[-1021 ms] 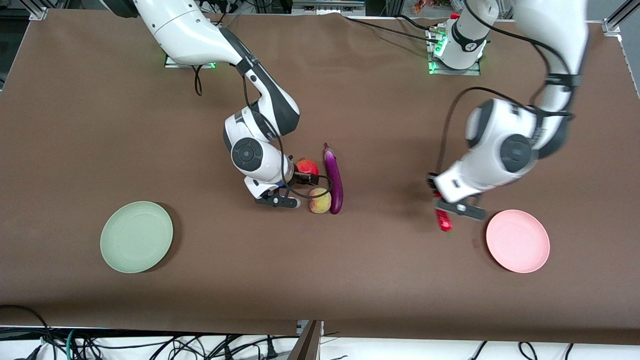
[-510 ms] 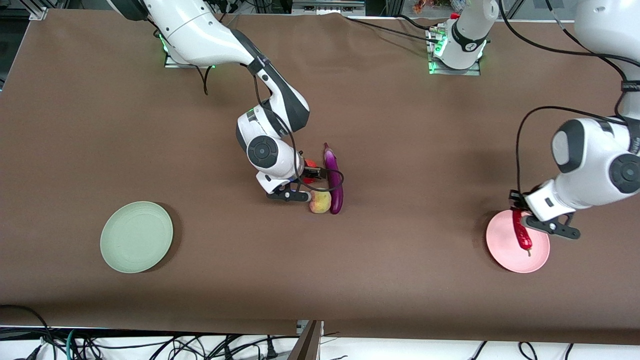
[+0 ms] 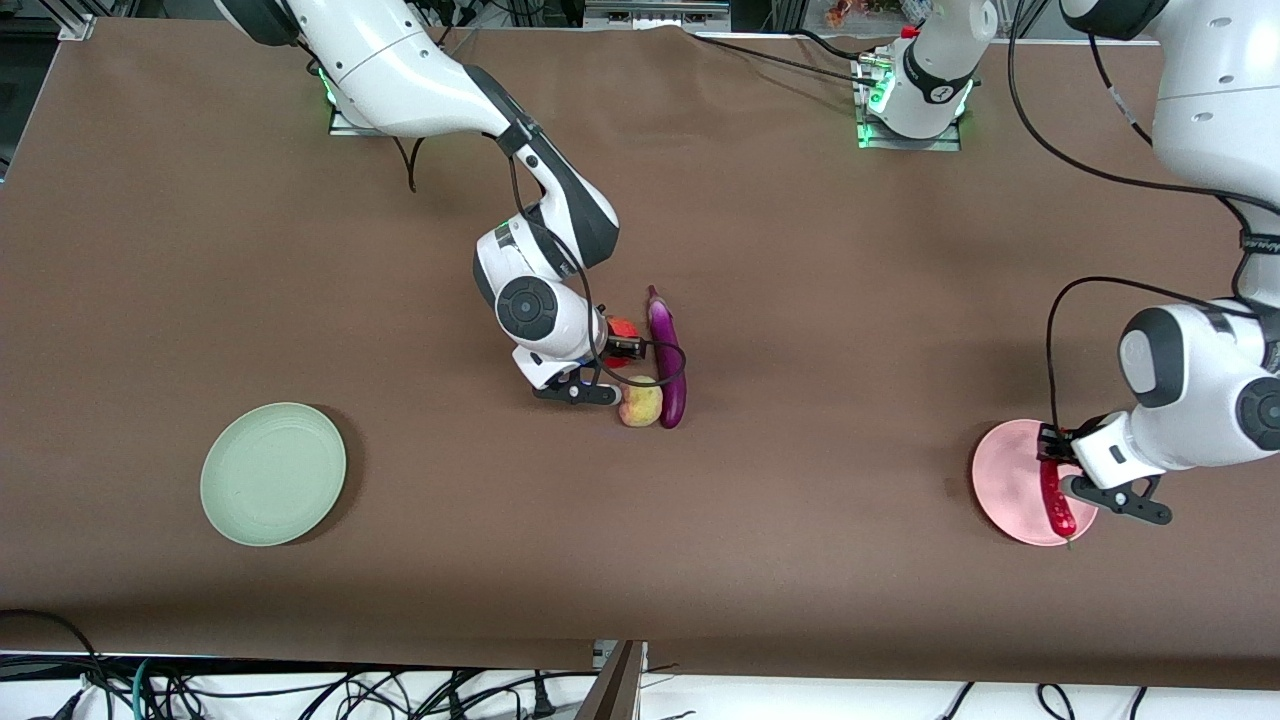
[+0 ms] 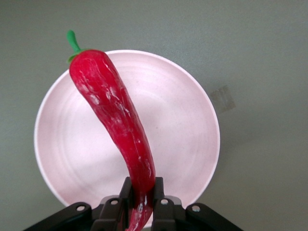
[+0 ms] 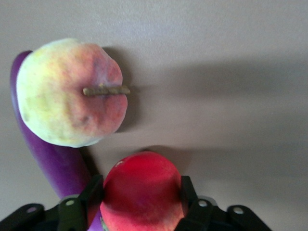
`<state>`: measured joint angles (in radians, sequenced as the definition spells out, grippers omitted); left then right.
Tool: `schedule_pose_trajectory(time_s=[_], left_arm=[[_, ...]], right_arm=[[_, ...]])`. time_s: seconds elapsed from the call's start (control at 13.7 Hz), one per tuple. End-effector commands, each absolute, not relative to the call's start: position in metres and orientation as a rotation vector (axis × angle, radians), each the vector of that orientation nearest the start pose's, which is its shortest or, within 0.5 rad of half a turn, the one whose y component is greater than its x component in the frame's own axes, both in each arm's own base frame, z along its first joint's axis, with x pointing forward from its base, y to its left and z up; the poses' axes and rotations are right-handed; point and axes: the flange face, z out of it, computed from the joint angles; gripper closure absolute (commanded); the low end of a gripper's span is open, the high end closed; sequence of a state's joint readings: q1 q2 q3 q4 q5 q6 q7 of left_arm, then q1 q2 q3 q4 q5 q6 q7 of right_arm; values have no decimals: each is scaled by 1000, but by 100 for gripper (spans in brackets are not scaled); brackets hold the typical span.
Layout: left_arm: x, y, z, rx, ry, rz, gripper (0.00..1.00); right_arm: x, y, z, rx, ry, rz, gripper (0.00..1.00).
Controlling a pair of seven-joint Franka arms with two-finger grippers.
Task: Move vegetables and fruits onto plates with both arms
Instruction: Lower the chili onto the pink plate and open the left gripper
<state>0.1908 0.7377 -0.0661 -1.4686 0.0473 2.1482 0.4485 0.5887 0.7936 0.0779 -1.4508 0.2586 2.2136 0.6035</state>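
Note:
My left gripper is shut on the tip end of the red chili pepper and holds it just over the pale pink plate. In the left wrist view the chili stretches across the plate, its green stem away from the left gripper. My right gripper has a finger on each side of the red pomegranate, which rests on the table, mostly hidden in the front view. The peach and the purple eggplant lie right beside it. The pale green plate is empty.
The peach touches the eggplant close to my right gripper's fingers. A brown cloth covers the table. Cables hang past the table edge nearest the front camera.
My left arm has carried the chili toward its end of the table, over the pink plate, and lower. My right gripper has moved from beside the pomegranate to around it.

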Motion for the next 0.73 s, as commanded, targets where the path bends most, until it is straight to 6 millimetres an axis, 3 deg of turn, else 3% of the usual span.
schedule_pose_trajectory(time_s=[0.0, 0.07, 0.15, 0.22, 0.36, 0.66], left_arm=[[715, 105, 228, -3097, 574, 58, 100], [715, 103, 230, -3097, 567, 56, 100], [716, 101, 230, -3095, 574, 54, 66], [715, 106, 229, -3104, 563, 51, 1], [716, 108, 238, -3105, 547, 39, 0], [717, 101, 271, -3089, 566, 14, 0]], right_arm=[[565, 446, 206, -2933, 170, 275, 86], [566, 447, 208, -2931, 163, 269, 88], [567, 445, 210, -2930, 164, 265, 89], [567, 446, 211, -2929, 162, 264, 92], [571, 441, 217, -2926, 167, 266, 95], [601, 420, 267, -2932, 178, 336, 95]])
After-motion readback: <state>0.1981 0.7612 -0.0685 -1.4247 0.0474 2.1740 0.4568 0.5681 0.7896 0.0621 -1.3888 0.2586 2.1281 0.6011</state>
